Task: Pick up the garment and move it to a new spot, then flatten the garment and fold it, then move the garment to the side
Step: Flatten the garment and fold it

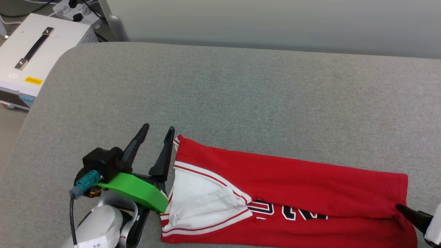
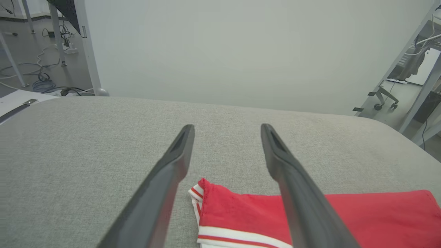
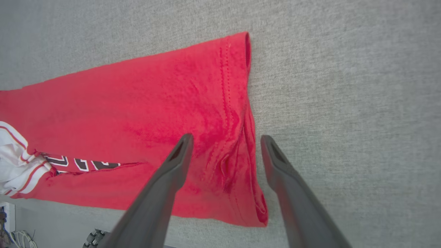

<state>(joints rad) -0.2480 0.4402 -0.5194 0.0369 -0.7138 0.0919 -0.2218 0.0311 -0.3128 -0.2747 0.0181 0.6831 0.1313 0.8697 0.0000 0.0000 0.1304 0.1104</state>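
Item one: shirt point(image 1: 293, 179) point(image 2: 241, 213) point(image 3: 137, 103), red, with a white sleeve, red-and-white striped trim and black white-edged lettering partly showing. It is folded lengthwise into a long band and lies flat along the near edge of the table point(image 1: 220, 86), which is covered in grey cloth. The sleeve end lies toward my left and the hem toward my right. Item two: my left jaws, apart and holding nothing, over the table just beside the shirt's sleeve-end corner. In my left wrist view that corner lies between them, and one jaw crosses in front of the red cloth. I cannot tell whether it touches. A green bracket point(image 1: 137, 191) sits at that wrist. Item three: my right jaws, apart and gripping nothing, astride the hem. One is over the red cloth, the other over bare table beside it. Item four: white box point(image 1: 34, 51) with a black handle and a yellow label, standing off the table's far left corner, with a power strip point(image 1: 74, 8) behind it. Item five: pale wall point(image 2: 241, 51) beyond the table.
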